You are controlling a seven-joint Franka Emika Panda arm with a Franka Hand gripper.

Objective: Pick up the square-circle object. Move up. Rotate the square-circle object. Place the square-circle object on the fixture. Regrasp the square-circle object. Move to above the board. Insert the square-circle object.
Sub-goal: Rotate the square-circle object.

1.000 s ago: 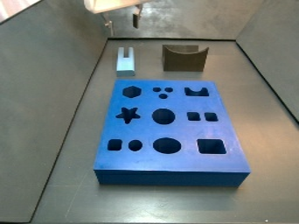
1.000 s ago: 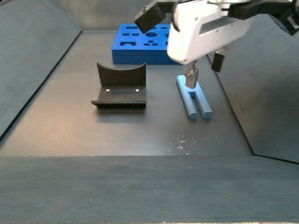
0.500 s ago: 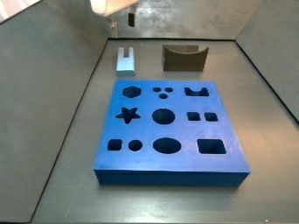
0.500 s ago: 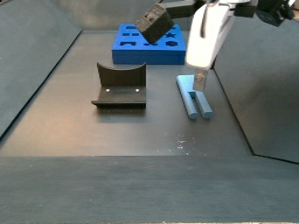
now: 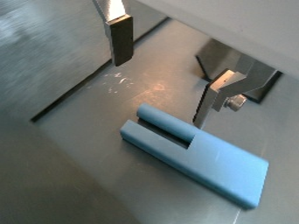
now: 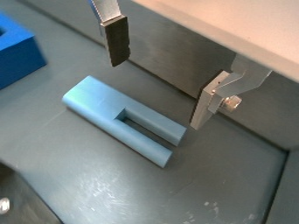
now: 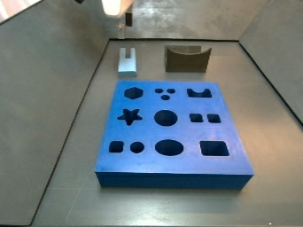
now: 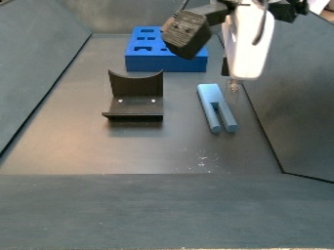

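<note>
The gripper (image 5: 163, 74), a pair of flat silver plates with dark pads, hangs above the floor with its jaws spread wide and nothing between them; in both wrist views the two fingers (image 6: 114, 39) stand well apart on either side of bare dark floor. Below and between them lies the square-circle object (image 5: 193, 156), a small elongated light blue-grey piece with a slot cut into one end, flat on the dark floor. In a side view it rests near the wall, beside the fixture (image 7: 186, 58), a dark olive-brown block with a U-shaped notch, and apart from it. The board (image 7: 173, 133), a thick bright blue slab with dark shaped holes, lies nearer the camera, untouched.

The first step, picking up, appears to be in hand and not yet done. The next move calls for turning the gripper about a quarter turn so the fingers can straddle the piece across its narrow width, then lowering and closing.
</note>
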